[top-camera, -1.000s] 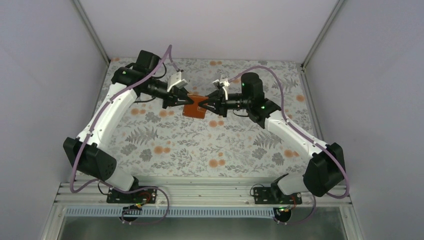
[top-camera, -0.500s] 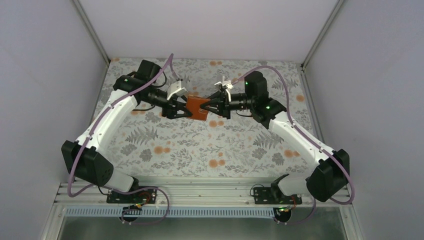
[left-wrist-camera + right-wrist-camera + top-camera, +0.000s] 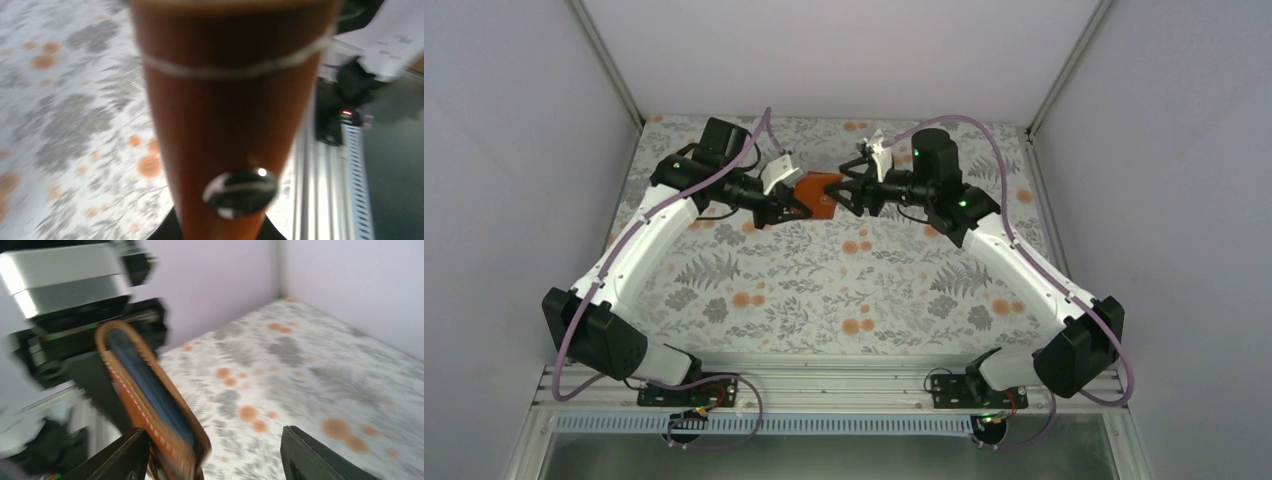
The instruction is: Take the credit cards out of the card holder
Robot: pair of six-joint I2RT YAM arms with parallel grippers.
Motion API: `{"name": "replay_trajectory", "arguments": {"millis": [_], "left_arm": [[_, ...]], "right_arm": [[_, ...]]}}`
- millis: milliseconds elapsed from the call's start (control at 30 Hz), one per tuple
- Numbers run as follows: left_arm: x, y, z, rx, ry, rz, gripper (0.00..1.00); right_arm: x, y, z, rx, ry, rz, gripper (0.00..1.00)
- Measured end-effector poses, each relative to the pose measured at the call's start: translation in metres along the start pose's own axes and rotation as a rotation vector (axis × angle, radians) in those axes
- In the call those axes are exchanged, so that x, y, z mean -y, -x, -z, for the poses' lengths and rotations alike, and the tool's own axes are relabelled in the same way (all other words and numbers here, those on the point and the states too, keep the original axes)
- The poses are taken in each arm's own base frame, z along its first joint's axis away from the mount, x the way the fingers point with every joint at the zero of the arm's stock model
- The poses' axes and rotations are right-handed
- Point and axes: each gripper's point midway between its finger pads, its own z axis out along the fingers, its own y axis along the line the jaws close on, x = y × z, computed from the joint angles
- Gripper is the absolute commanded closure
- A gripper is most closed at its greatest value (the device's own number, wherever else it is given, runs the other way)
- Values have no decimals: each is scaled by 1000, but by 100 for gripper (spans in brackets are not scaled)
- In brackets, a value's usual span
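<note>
Now the card holder [image 3: 816,192] is held farther back over the worktop [image 3: 824,290] than a second ago. The left gripper [image 3: 796,203] pinches it, while the right gripper [image 3: 215,445] has spread wide beside its stitched edge, so no card is out yet. Both wrist views are blurred; the dark blue sliver inside the fold could be a card or the lining.

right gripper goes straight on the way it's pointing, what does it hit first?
The card holder, held up by the left gripper. In the right wrist view it stands edge-on just inside one finger of the open right gripper. Depth is unclear; it may even be touching.
</note>
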Motion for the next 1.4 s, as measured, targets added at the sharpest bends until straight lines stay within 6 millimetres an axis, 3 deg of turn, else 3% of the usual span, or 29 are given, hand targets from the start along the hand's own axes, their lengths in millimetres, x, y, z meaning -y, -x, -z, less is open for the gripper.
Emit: {"name": "replay_trajectory", "arguments": {"millis": [100, 200, 300, 433, 600, 833, 933, 1033, 1267, 1333, 1400], "left_arm": [[-31, -2, 2, -32, 158, 64, 98], [-53, -4, 7, -50, 278, 119, 98], [-63, -3, 10, -50, 340, 148, 98], [-72, -3, 12, -51, 391, 171, 97], [-75, -5, 14, -54, 416, 186, 98], [-85, -9, 20, -68, 471, 209, 98], [-87, -10, 21, -71, 482, 213, 98], [-87, -11, 21, -74, 488, 213, 98], [-90, -9, 21, -69, 498, 205, 98], [-87, -8, 20, -66, 486, 198, 98], [-82, -5, 18, -60, 466, 186, 98]], "right_arm": [[38, 7, 7, 0, -260, -104, 46], [60, 14, 15, 36, -464, -171, 53], [49, 9, 3, 37, -547, -214, 54], [27, 3, -26, 22, -517, -267, 56], [39, 1, -54, 10, -513, -329, 62], [47, -8, -67, -6, -523, -373, 73], [50, -13, -70, -14, -532, -387, 82], [52, -14, -70, -13, -544, -394, 96], [59, -17, -66, -2, -569, -401, 96], [69, -27, -55, -5, -609, -409, 96], [94, -46, -34, -17, -677, -435, 96]]}}
